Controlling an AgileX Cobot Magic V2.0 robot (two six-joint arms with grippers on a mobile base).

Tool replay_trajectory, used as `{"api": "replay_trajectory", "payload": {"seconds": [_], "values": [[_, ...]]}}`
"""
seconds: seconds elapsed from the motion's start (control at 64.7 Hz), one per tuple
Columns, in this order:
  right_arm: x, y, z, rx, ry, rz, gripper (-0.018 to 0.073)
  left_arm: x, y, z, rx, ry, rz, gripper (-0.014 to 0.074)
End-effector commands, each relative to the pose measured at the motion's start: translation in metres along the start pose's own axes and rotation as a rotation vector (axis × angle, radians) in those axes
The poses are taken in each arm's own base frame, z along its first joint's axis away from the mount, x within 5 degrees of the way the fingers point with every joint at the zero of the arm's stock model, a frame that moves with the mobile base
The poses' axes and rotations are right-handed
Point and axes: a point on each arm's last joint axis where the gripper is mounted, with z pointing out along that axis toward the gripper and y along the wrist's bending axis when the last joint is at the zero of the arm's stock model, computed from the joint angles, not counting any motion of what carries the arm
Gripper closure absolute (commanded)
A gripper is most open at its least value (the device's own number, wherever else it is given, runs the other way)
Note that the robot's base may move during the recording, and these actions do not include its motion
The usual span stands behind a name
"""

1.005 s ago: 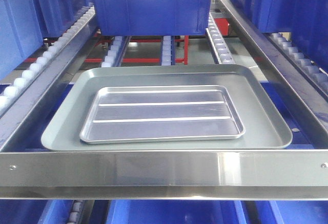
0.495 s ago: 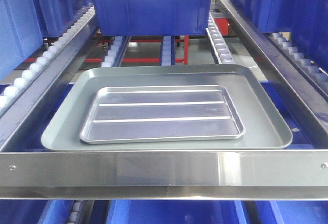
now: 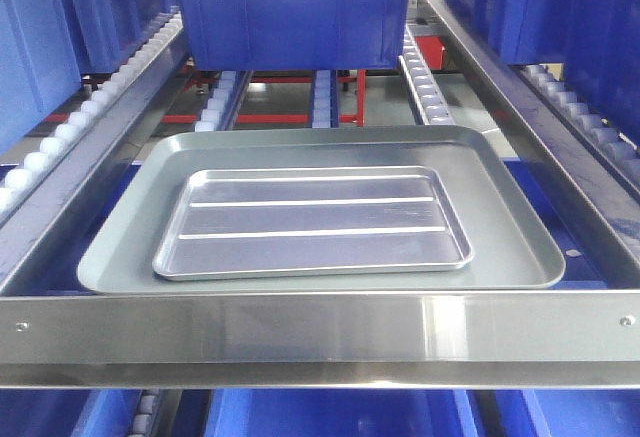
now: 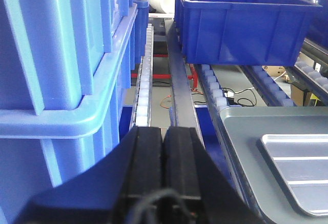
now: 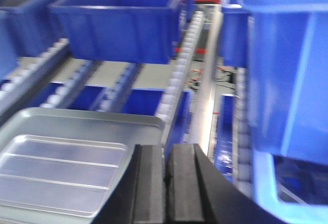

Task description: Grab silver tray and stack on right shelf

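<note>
The silver tray (image 3: 312, 224) lies inside the larger tray (image 3: 515, 247) at frame centre, behind the front bar (image 3: 320, 329); a bin (image 3: 290, 12) stands behind them, upper centre.

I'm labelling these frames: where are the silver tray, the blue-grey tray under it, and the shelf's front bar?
silver tray (image 3: 312, 222): front view, ridged floor.
blue-grey tray (image 3: 500, 207): front view, bare right floor.
front bar (image 3: 320, 329): front view, middle of the bar.

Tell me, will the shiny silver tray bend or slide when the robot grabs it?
The silver tray looks like thin ridged metal, so probably stiff and light. Its polished surface on the smooth grey tray suggests it may slide when nudged. The shallow rim offers little to grip, so it could slip.
</note>
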Motion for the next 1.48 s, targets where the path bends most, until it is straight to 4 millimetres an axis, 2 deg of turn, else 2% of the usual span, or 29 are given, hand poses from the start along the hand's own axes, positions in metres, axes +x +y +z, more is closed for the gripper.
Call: {"api": "replay_trajectory", "payload": {"seconds": [0.0, 0.201, 0.448, 1.469], "values": [[-0.001, -0.001, 0.003, 0.038, -0.114, -0.016, 0.0503, -0.002, 0.001, -0.001, -0.006, -0.082, -0.011, 0.0697], [0.050, -0.012, 0.004, 0.179, -0.179, -0.007, 0.0503, -0.002, 0.001, -0.001, -0.006, -0.082, -0.011, 0.0697], [0.091, -0.019, 0.000, 0.287, -0.236, -0.013, 0.0503, -0.002, 0.001, -0.001, -0.006, -0.082, -0.011, 0.0697], [0.092, -0.019, 0.000, 0.291, -0.227, -0.011, 0.0503, -0.002, 0.001, -0.001, -0.006, -0.078, -0.011, 0.0697]]}}
